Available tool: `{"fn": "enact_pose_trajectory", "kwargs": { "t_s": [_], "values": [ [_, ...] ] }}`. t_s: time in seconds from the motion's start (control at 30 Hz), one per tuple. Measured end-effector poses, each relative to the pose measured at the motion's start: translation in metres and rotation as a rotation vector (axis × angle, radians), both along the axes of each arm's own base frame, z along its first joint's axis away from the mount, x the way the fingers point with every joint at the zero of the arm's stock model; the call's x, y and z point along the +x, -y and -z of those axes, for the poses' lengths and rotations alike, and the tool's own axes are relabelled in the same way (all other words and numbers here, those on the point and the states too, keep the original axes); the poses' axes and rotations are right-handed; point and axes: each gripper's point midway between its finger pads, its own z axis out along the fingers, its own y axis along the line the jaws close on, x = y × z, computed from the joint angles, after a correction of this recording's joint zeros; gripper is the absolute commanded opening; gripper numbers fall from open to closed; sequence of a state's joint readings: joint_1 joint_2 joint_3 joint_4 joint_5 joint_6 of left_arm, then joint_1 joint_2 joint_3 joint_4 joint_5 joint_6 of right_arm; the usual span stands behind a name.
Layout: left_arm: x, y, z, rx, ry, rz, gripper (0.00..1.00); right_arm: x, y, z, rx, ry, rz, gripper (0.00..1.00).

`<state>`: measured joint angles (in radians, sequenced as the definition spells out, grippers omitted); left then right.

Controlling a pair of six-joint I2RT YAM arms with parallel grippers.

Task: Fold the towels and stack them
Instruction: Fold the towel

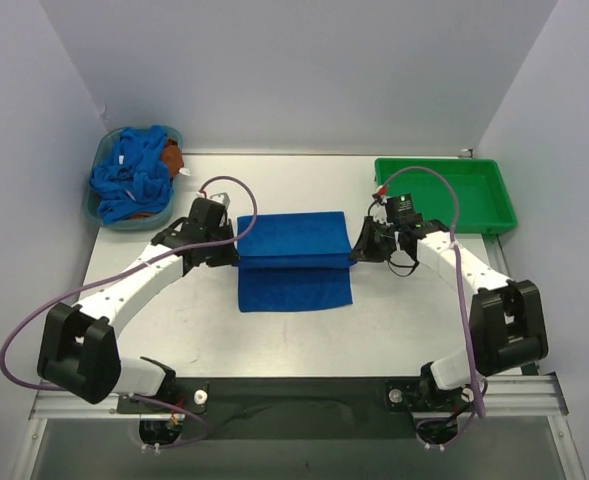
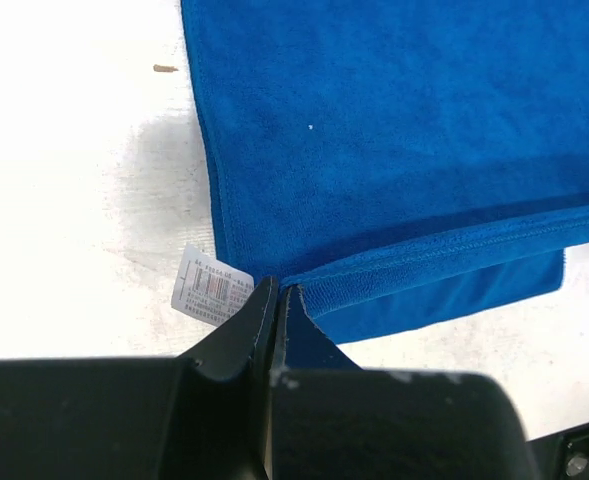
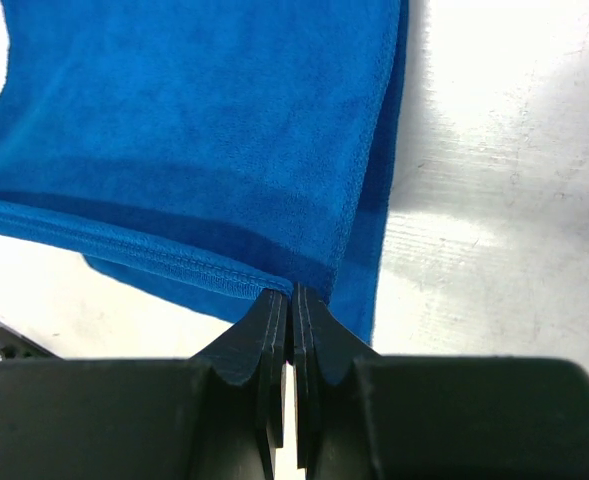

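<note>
Two grippers, one towel in play.

Top view: a royal-blue terry towel [image 1: 294, 290] lies mid white table [image 1: 174, 330], between the arms. One layer is drawn over the other, with a hemmed edge running left to right. The left gripper [image 1: 236, 255] sits at the left end of that edge and the right gripper [image 1: 354, 250] at the right end. Far left there is one teal plastic basket [image 1: 99, 165] holding a heap of blue towels [image 1: 129, 180]. They are tangled, so no exact count; more than one, I'd judge. One orange-brown cloth [image 1: 172, 157] is tucked in at the basket's right side. Far right is one green plastic tray [image 1: 444, 162], well apart from the towel.

Left wrist: left gripper [image 2: 279, 290] jaws are pressed together, pinching the hem corner of the towel [image 2: 394, 130]. One white tag [image 2: 212, 287] sticks out just beside the tips, held up with the corner.

Right wrist: right gripper [image 3: 292, 293] jaws are likewise pressed together on the opposite hem corner. The held layer of the towel [image 3: 194, 120] is raised off the layer under it, with table [image 3: 504, 150] to the right.

Handling, my read: the cloth is light, limp and has no stiffness, so it sags wherever it isn't held. Terry drags on itself and is not slippery. The best hold is at the hem corners, as here, with both ends level and the edge taut so the fold lands square.
</note>
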<state>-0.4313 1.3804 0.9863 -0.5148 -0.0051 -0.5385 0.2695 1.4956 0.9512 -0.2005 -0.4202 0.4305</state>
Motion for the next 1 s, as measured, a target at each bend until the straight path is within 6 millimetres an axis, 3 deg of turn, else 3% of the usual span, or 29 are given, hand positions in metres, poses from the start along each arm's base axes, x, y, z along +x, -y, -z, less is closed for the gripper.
{"fn": "enact_pose_trajectory", "kwargs": {
  "t_s": [0.17, 0.27, 0.6, 0.63, 0.67, 0.77, 0.8, 0.9, 0.93, 1.0],
  "values": [
    [-0.007, -0.003, -0.014, -0.011, 0.021, -0.001, 0.00, -0.004, -0.003, -0.021, 0.017, 0.050, -0.008, 0.00],
    [-0.010, -0.003, -0.013, -0.017, 0.021, -0.001, 0.00, -0.008, -0.003, -0.019, 0.018, 0.045, -0.006, 0.00],
    [-0.049, -0.001, 0.063, -0.014, -0.186, 0.008, 0.01, -0.045, 0.001, 0.055, -0.033, -0.167, -0.019, 0.00],
    [-0.052, -0.001, 0.068, -0.015, -0.197, 0.010, 0.04, -0.047, 0.002, 0.061, -0.038, -0.183, -0.019, 0.03],
    [-0.056, 0.000, 0.072, -0.019, -0.208, 0.011, 0.09, -0.050, 0.003, 0.065, -0.042, -0.196, -0.019, 0.14],
    [-0.063, -0.008, 0.080, 0.006, -0.221, -0.002, 0.33, -0.054, 0.011, 0.073, -0.081, -0.205, -0.006, 0.32],
    [-0.067, -0.013, 0.083, 0.017, -0.228, -0.016, 0.47, -0.054, 0.015, 0.073, -0.092, -0.203, 0.002, 0.36],
    [-0.084, -0.022, 0.082, 0.016, -0.243, -0.030, 0.59, -0.062, 0.026, 0.070, -0.126, -0.188, 0.008, 0.44],
    [-0.089, -0.022, 0.077, 0.004, -0.233, -0.026, 0.69, -0.064, 0.028, 0.065, -0.130, -0.173, 0.007, 0.45],
    [-0.097, -0.018, 0.062, -0.030, -0.195, -0.009, 0.74, -0.067, 0.030, 0.050, -0.131, -0.126, 0.001, 0.45]
  ]
}}
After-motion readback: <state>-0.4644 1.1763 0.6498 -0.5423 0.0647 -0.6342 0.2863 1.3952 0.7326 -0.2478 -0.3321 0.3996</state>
